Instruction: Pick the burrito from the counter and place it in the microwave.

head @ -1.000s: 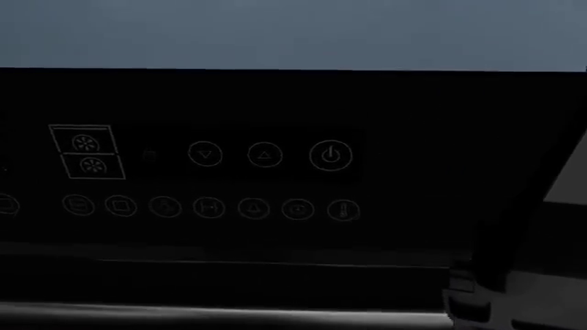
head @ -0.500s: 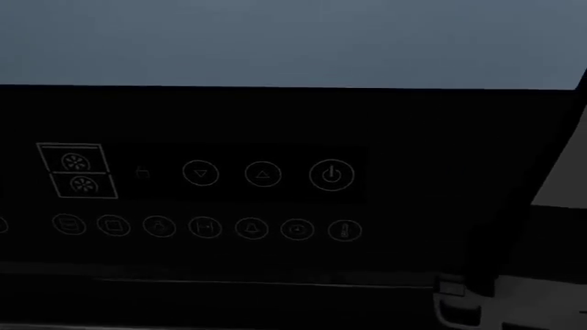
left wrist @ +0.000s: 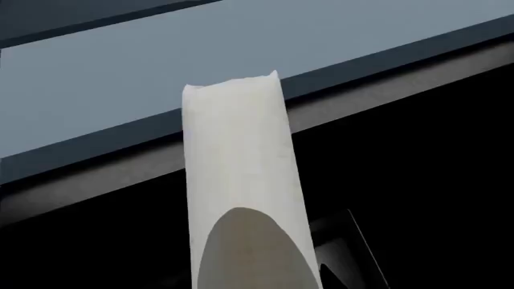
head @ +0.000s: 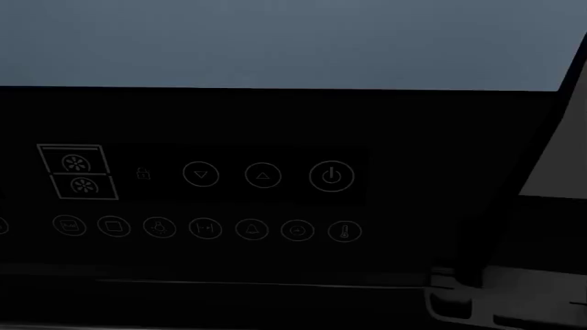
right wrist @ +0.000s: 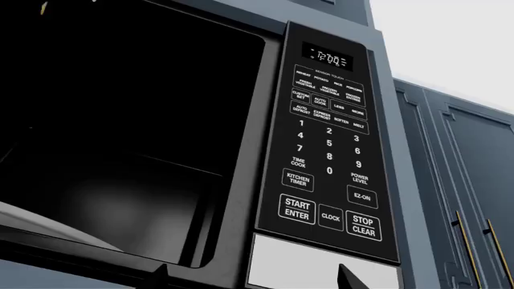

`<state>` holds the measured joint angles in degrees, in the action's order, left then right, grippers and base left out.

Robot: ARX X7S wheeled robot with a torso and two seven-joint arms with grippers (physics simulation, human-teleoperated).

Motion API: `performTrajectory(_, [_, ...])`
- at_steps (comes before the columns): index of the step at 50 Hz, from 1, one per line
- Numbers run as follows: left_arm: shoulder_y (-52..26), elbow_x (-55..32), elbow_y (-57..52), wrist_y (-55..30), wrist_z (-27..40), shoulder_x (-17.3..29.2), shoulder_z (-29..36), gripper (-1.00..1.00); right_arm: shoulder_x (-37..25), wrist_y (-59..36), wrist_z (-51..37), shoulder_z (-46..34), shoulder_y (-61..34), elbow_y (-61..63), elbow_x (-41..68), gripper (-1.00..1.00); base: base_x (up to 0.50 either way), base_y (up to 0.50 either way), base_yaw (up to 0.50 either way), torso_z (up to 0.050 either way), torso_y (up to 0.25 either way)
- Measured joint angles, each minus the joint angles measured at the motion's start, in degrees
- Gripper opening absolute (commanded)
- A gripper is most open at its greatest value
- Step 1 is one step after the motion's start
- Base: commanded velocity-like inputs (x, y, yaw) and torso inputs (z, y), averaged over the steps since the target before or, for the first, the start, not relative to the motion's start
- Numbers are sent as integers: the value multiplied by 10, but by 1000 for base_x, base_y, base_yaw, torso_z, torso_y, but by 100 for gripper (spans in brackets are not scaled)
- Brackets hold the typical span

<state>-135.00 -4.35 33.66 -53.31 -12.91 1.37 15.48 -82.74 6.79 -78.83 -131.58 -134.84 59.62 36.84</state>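
Lately the head view has tipped a little, so the dark appliance panel point(head: 202, 199) sits lower than a second ago, and the white arm segment point(head: 513, 295) at its corner has crept inward. That looks like an approach closing. The microwave point(right wrist: 329, 138) stands open, its cavity point(right wrist: 120, 132) bare. The right gripper point(right wrist: 253, 278) shows only two dark tips, set apart and holding nothing. The burrito point(left wrist: 237, 168) juts pale before the left wrist camera, off the counter; whether jaws clamp it, I cannot tell.
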Motion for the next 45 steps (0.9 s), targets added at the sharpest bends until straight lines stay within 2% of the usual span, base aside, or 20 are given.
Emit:
performTrajectory(14, [0,16,-14,-38,-69,5,-19,-100,13,-4,-6,1,-1,0,6,100,1,0,-1,0,0])
performTrajectory(28, [1,-7,-18,-81,-164,0,-6,-100,15,-6,-6,-1,-2,1,8,100,0,0,0,0,0])
performTrajectory(45, [1,18,3,-114,-223,-2,18,-100,20,-7,-9,-3,-2,1,8,100,1,0,0,0,0])
